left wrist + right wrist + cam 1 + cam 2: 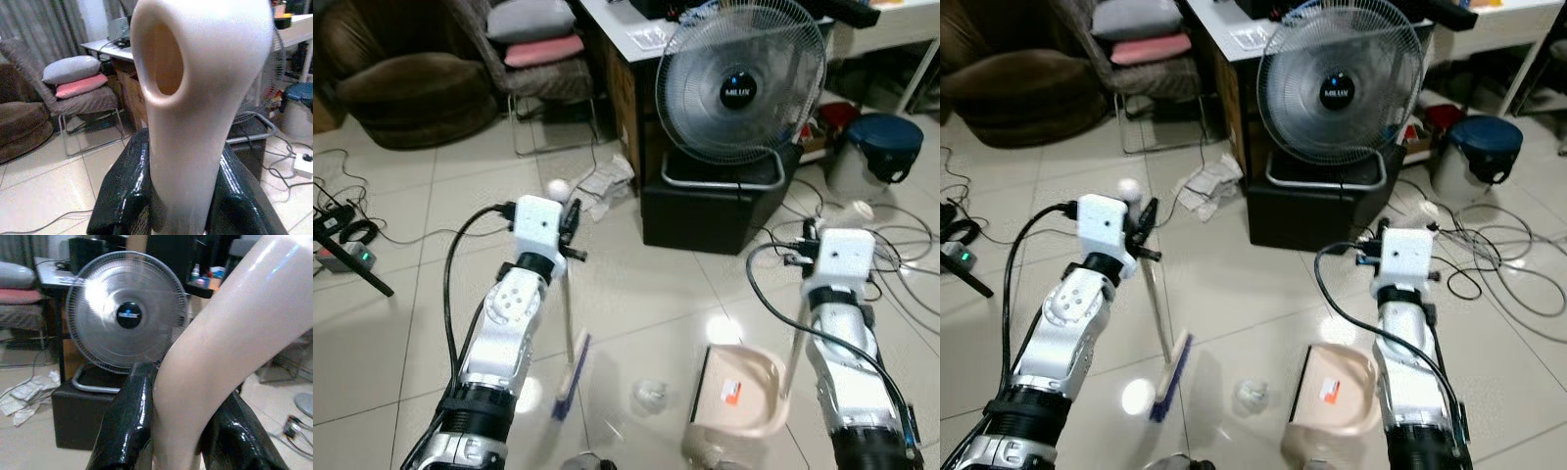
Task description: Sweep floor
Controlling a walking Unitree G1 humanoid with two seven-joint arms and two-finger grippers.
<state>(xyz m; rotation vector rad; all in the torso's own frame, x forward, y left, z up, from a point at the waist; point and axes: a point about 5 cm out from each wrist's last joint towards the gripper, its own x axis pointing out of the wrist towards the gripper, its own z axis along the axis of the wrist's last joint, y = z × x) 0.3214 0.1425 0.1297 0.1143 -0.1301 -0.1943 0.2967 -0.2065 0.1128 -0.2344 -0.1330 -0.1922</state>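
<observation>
Both silver arms reach forward and down over the pale tiled floor (636, 284), elbows bent, each wrist turned so its black fingers point ahead. The left gripper (571, 227) is clenched around the cream handle of a broom (570, 323); in the left wrist view the two fingers (124, 191) press on either side of the handle just below its hanging hole. The broom slants down from the gripper, its head with blue bristles resting on the tiles in front of the robot. The right gripper (186, 431) is likewise closed on the cream handle of a dustpan (744, 392), which sits on the floor to the right of the broom head. A small crumpled bit of clear litter (649, 394) lies between broom head and dustpan. Ahead stands a fan (741, 83) on a black box (705, 211), with crumpled papers (607, 181) just beside it.
</observation>
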